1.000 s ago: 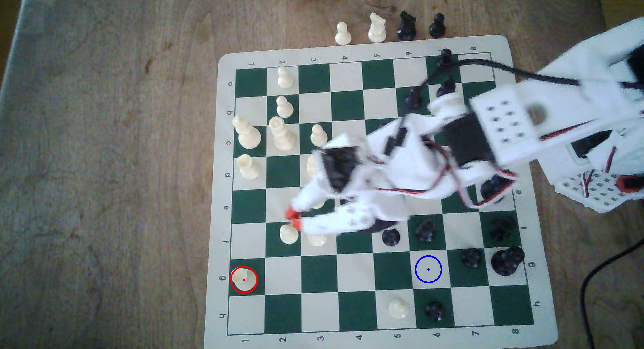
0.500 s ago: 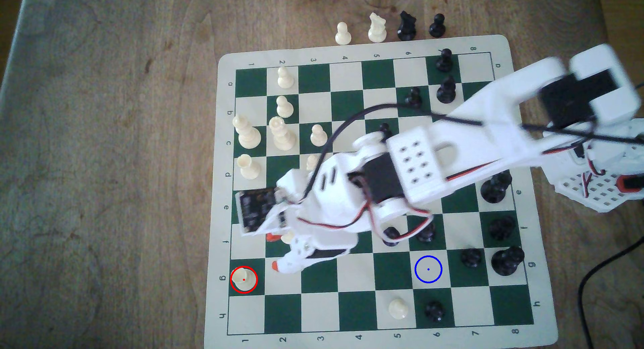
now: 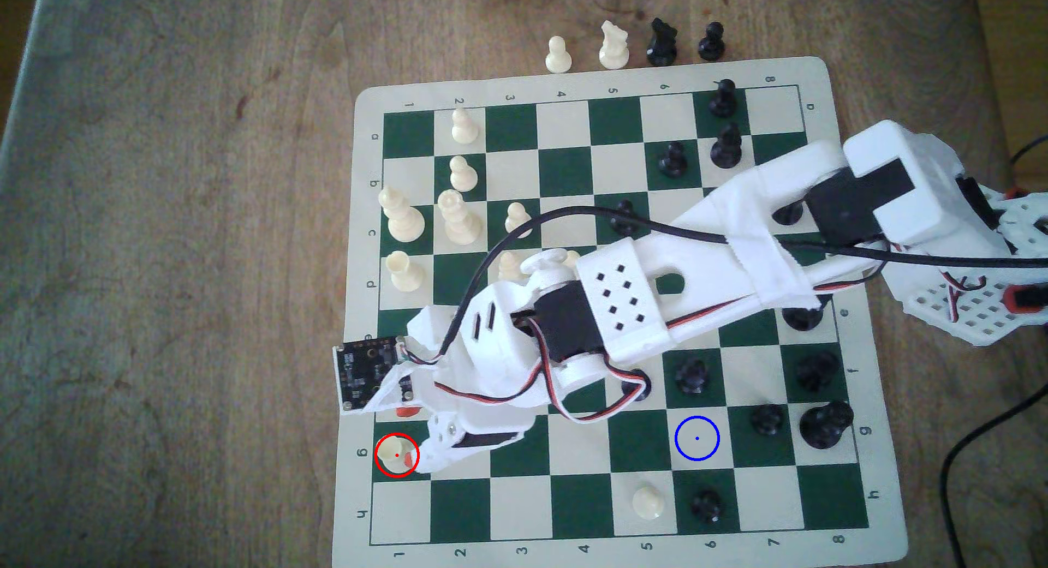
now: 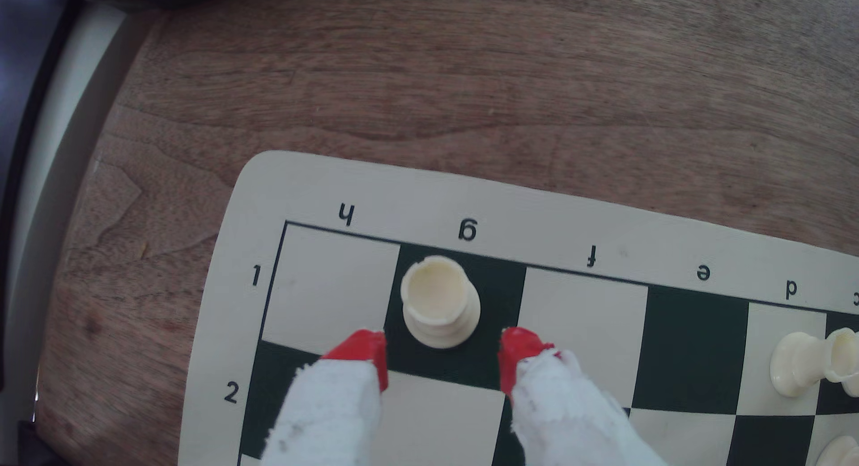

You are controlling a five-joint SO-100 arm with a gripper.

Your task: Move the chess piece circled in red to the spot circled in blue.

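The chess piece circled in red, a short cream rook (image 3: 391, 450) with a cup-like top, stands upright on a dark green square at the board's left edge in the exterior view. My gripper (image 3: 407, 435) hangs open just beside it, one red-tipped finger on each side and slightly short of it. The wrist view has the rook (image 4: 439, 303) just ahead of the open gripper (image 4: 442, 350), with nothing touching it. The spot circled in blue (image 3: 697, 438) is a bare cream square in the same row, far toward the exterior view's right.
The chess mat (image 3: 567, 79) carries cream pieces (image 3: 458, 216) at its upper left and black pieces (image 3: 819, 426) along its right in the exterior view. A cream pawn (image 3: 647, 501) and a black pawn (image 3: 706, 505) stand below the blue spot. Captured pieces (image 3: 613, 45) sit beyond the mat.
My arm has swung down and toward the exterior view's left, from over the middle rows to the ringed rook. The jaws, nearly together a second ago, have spread wide apart.
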